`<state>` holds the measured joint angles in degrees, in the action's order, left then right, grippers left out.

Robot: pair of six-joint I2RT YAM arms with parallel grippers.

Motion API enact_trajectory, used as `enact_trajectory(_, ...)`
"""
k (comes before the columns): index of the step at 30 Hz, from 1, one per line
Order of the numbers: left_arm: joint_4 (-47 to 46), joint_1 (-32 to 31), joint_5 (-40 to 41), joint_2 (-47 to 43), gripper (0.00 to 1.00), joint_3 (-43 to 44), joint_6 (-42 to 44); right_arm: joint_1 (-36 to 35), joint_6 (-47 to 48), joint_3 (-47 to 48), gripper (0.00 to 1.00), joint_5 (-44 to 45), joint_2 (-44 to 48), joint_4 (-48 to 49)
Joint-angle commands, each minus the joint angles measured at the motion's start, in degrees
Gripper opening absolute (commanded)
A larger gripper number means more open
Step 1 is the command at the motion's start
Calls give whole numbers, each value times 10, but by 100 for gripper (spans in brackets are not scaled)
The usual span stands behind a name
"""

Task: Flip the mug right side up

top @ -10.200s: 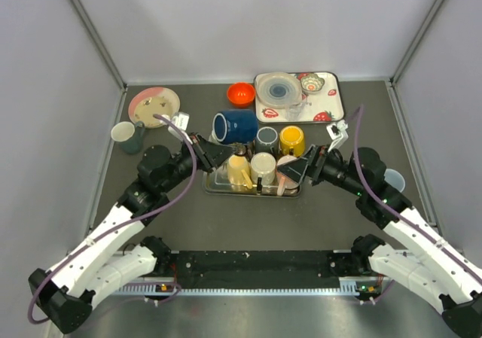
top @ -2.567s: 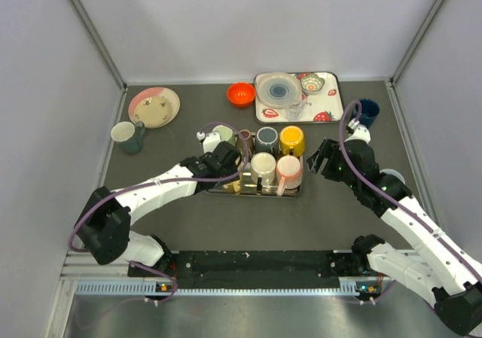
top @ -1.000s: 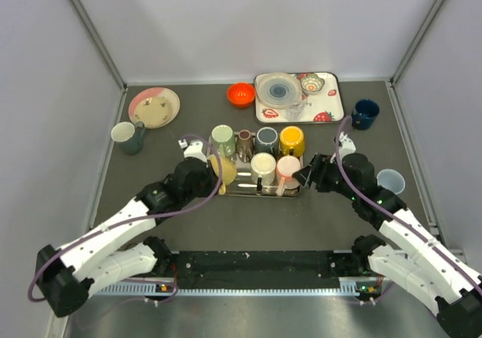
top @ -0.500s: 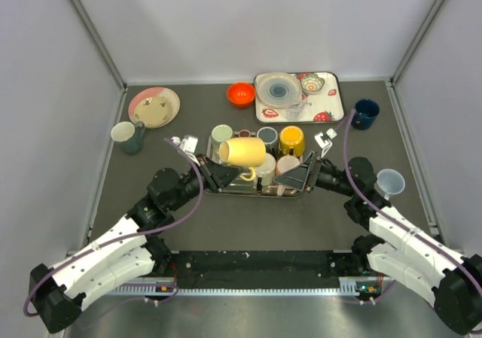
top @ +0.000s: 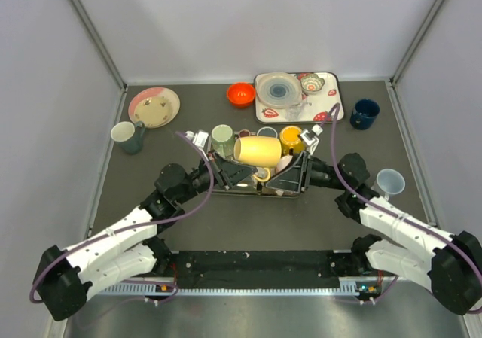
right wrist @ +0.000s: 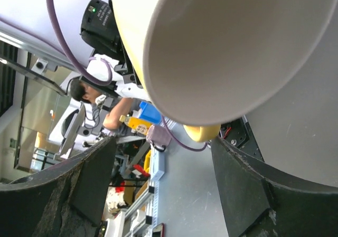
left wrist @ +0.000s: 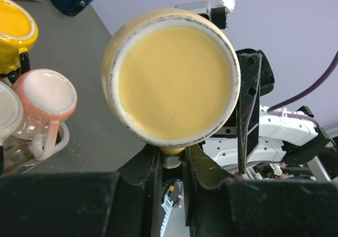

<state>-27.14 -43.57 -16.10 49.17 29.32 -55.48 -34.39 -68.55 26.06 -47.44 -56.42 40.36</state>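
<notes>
The pale yellow mug (top: 257,151) lies on its side in the air above the metal tray (top: 252,192). Its mouth points right and its base points left. My left gripper (top: 245,174) is shut on the mug's handle (top: 261,175). In the left wrist view the mug's base (left wrist: 171,78) fills the middle and the handle (left wrist: 172,158) is pinched in my left gripper (left wrist: 172,163). My right gripper (top: 291,174) is open just right of the mug's mouth. In the right wrist view the mouth (right wrist: 237,47) looms above my open right gripper (right wrist: 163,195), not touching it.
Upside-down mugs stand on the tray: green (top: 222,136), grey (top: 267,132), yellow (top: 291,136), pink (top: 285,163). An orange bowl (top: 241,94) and a strawberry tray (top: 324,105) sit behind. A blue mug (top: 364,114), a clear cup (top: 389,180), a teal mug (top: 128,136) and a plate (top: 154,106) stand around.
My left gripper has carried the yellow mug a little to the right, still held by its handle. My right gripper has moved left, closer to the mug's mouth, and stays open.
</notes>
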Motion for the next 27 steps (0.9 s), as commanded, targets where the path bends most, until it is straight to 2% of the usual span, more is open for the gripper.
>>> enact_trajectory(1, -133, 1, -31, 3, 0, 15, -26, -9, 45, 36, 72, 20, -4, 5)
enact_trajectory(11, -167, 0, -53, 22, 0, 6, -65, -15, 31, 46, 64, 56, -51, 52)
enact_trajectory(20, -162, -2, -58, 27, 0, -7, -67, -22, -53, 47, 48, 67, -99, 205)
enact_trajectory(25, -157, -5, -60, 29, 0, -12, -65, -34, -95, 57, 34, 54, -139, 285)
enact_trajectory(27, -155, -5, -61, 30, 0, -15, -64, -37, -108, 60, 26, 50, -151, 300)
